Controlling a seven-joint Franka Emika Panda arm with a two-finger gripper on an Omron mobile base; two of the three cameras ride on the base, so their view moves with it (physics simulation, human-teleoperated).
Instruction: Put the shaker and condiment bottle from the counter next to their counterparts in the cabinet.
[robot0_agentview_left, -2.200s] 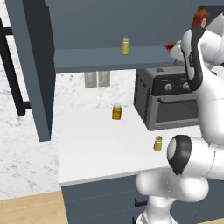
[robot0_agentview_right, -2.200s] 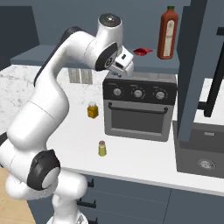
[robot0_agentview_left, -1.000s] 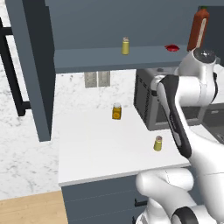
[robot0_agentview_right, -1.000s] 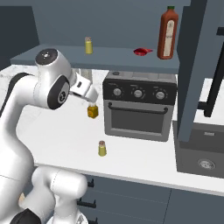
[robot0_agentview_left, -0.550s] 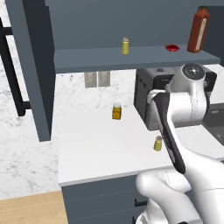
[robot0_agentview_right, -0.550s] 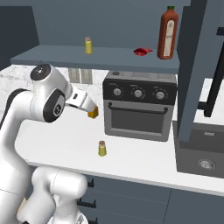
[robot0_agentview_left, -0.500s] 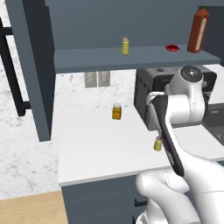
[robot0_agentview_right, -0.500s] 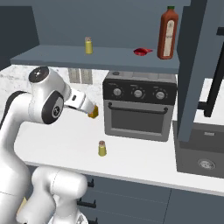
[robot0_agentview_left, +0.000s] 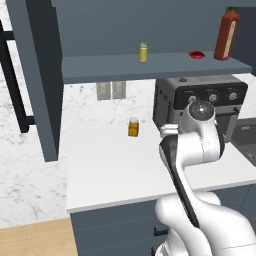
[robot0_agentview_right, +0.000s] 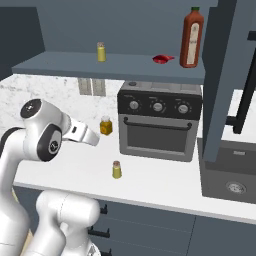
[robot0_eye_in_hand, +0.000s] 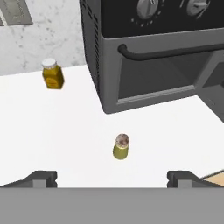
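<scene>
Nearest us in the hand view, our gripper (robot0_eye_in_hand: 111, 178) hangs empty with its jaws spread wide above the white counter (robot0_eye_in_hand: 65, 131), and the small yellow shaker (robot0_eye_in_hand: 121, 147) stands upright just past the tips at 12 o'clock, touching nothing. Farther out, the squat orange-yellow jar (robot0_eye_in_hand: 52, 74) sits at 11 o'clock from the shaker, and the dark toaster oven (robot0_eye_in_hand: 153, 48) stands at 1 o'clock. Up on the cabinet (robot0_agentview_right: 115, 65) shelf, the flat red scoop-like thing (robot0_agentview_right: 161, 59) lies just at 9 o'clock of the tall red sauce bottle (robot0_agentview_right: 191, 39), with a second yellow shaker (robot0_agentview_right: 101, 52) well apart at 9 o'clock along the board.
</scene>
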